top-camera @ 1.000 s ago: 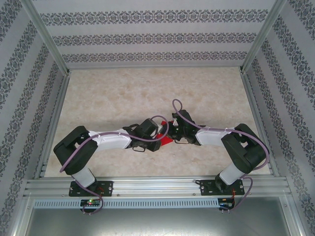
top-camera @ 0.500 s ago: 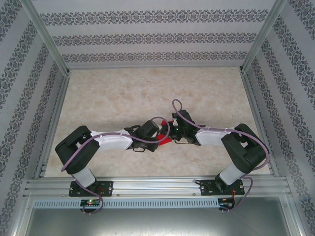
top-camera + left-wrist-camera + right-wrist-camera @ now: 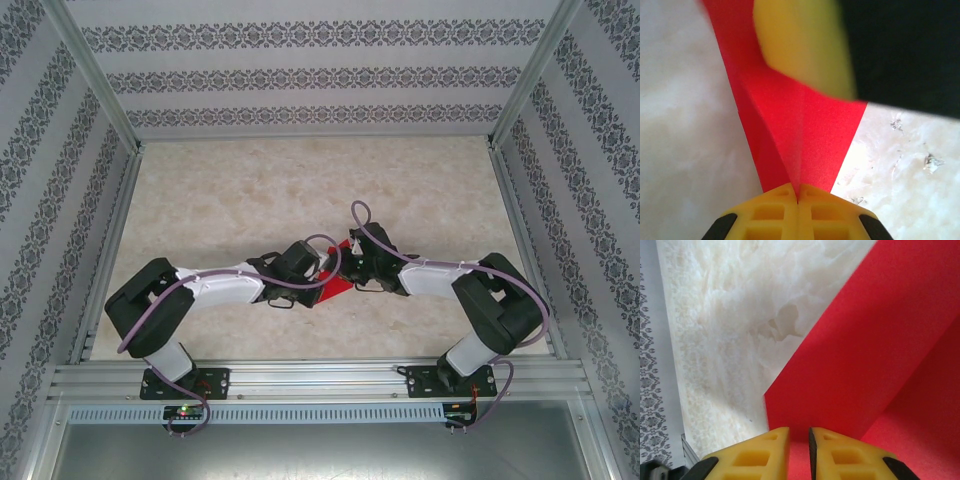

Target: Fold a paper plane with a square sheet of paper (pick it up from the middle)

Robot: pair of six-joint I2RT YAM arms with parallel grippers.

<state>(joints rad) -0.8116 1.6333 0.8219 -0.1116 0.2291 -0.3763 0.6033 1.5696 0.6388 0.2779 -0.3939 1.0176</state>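
One creased red paper [image 3: 810, 130], two grips. Left pincer [image 3: 797, 192] clamps its narrow end; right pincer [image 3: 799, 434] is closed on the far edge.

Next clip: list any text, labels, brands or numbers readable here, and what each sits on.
None can be read. The red paper is plain, the wall bands carry ornament, not letters, and the small boards at the arm bases are too small to show print.

Red paper [image 3: 340, 288] mostly covered, outline unclear — yellow blur [image 3: 805, 45] is the right pincer's finger.
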